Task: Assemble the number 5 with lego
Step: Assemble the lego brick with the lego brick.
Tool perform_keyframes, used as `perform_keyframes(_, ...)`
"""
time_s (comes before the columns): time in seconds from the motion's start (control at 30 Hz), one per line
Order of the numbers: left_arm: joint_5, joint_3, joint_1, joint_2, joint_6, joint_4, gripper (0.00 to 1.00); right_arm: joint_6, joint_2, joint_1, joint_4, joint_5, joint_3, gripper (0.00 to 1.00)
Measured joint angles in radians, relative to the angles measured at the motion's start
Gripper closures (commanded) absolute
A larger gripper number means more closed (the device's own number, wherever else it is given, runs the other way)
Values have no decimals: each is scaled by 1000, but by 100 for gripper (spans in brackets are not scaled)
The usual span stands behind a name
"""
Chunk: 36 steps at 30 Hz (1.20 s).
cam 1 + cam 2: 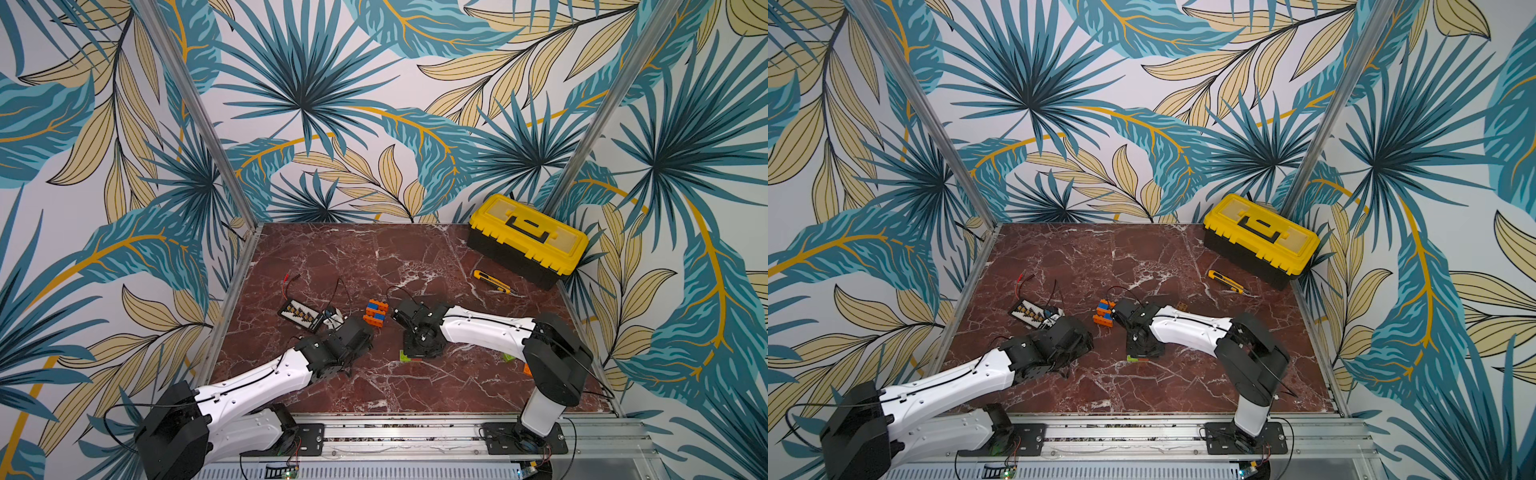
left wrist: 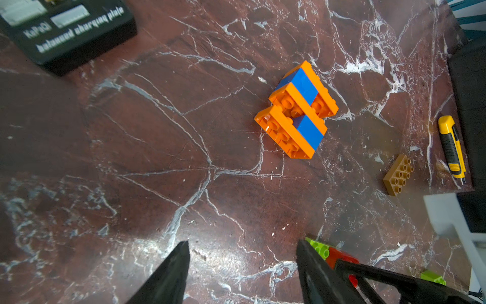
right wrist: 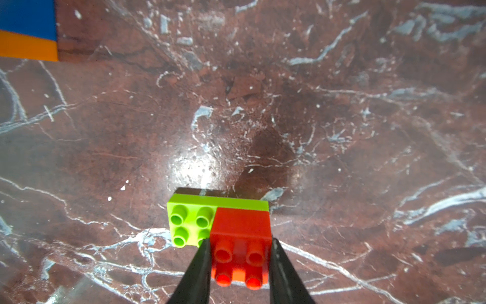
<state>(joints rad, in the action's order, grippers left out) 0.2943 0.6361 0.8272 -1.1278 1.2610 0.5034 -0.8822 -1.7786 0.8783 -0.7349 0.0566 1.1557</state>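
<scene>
Right gripper clamps the red brick; left gripper stands half open.

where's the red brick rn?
Right wrist view: the red brick sits stacked on one end of a lime-green brick, clamped by the right gripper, just robot-side of the orange-and-blue stack.
</scene>
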Motion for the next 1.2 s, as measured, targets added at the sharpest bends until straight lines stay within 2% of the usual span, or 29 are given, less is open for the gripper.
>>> perform_keyframes(0.53, 1, 0, 0, 0, 0, 2, 33, 0, 3, 0, 16, 8, -13, 77)
perform_keyframes(0.93, 7, 0, 0, 15, 0, 12, 32, 72, -50, -50, 20, 19, 66, 71)
perform_keyframes(1.0, 9, 1, 0, 16, 0, 14, 32, 81, -56, -54, 23, 21, 74, 67)
perform_keyframes(1.07, 9, 2, 0, 16, 0, 18, 31, 93, -68, -57, 22, 21, 90, 53)
perform_keyframes(1.2, 8, 4, 0, 17, -19, 20, 25, 119, -98, -65, 20, 31, 114, 46)
